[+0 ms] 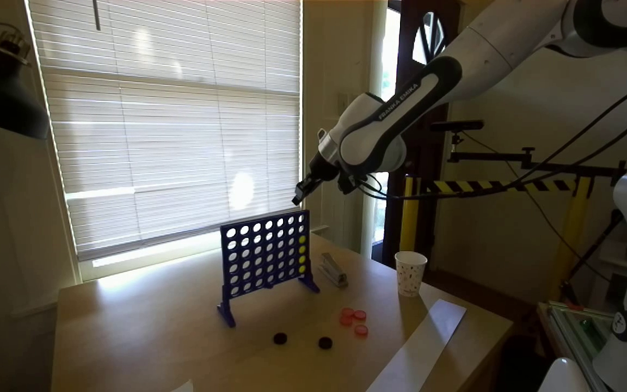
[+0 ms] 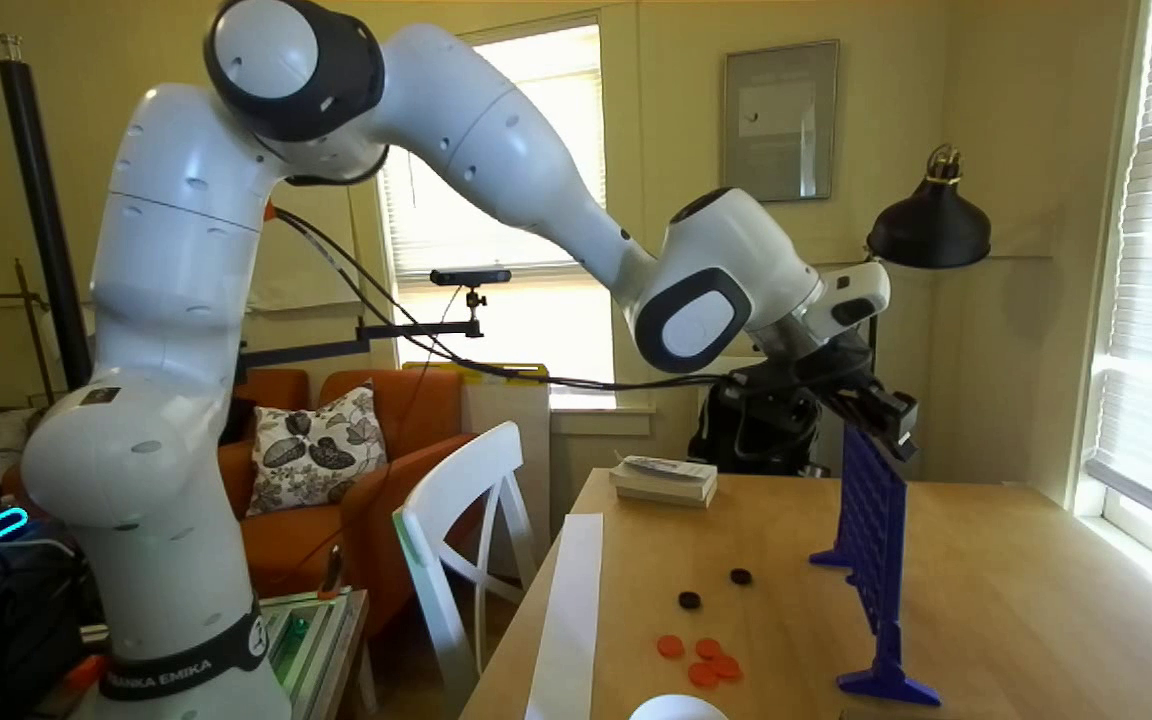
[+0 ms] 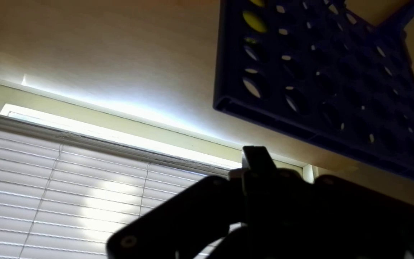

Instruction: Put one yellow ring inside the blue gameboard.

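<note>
Since yellow rings (image 1: 302,259) sit inside the blue gameboard (image 2: 876,540), I should probably retreat upward without brushing its rim. My end effector (image 1: 297,200) looks closed and empty.

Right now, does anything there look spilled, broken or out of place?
Nothing stands out: the blue gameboard and the patterned cup stand upright, with no spill or damage that I can see. The loose red tokens look ordinary for a game.
</note>
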